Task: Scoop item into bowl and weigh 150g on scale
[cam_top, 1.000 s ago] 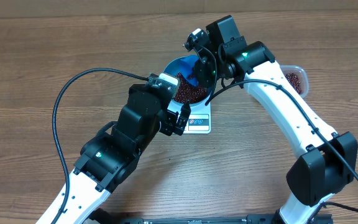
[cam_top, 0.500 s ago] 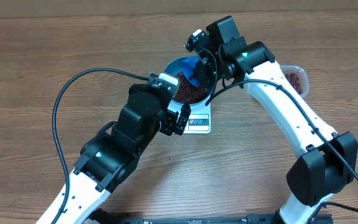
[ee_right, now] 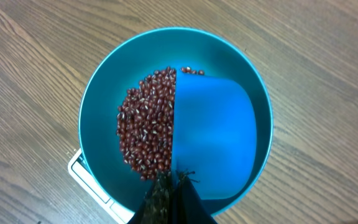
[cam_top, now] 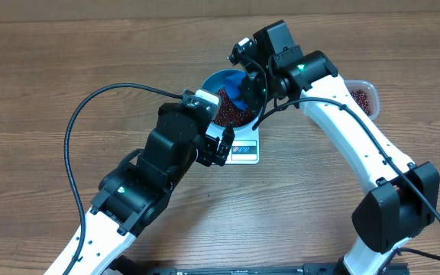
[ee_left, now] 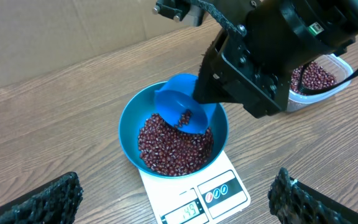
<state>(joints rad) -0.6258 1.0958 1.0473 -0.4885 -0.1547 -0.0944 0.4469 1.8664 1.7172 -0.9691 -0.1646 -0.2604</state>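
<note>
The task is well under way. The bowl [ee_left: 128,124] sits on the scale [ee_left: 194,199] at the middle of the surface [cam_top: 52,92], and a heap of beans [ee_left: 169,149] already covers its floor, lying mostly toward the bowl's left side in the right wrist view. The blue scoop [ee_left: 178,102] is tipped over the bowl with its mouth down, and a last few beans lie at its lip, so this load looks nearly emptied. The scale's display is lit, but its digits are too small to read, so I cannot tell whether the target weight is reached. More beans wait in the clear container [cam_top: 363,95] at the far right. Probably what is left is to check the reading and add or remove beans.

The right arm reaches from the near right, up and over, with its wrist pointing down above the bowl. The right gripper [ee_right: 169,190] is clamped tight, carrying the scoop. The handle itself is hidden under the fingers.

The left arm stretches in from the near left, high, stopping just near of the scale. The left gripper [cam_top: 218,147] is spread wide and holds nothing.
</note>
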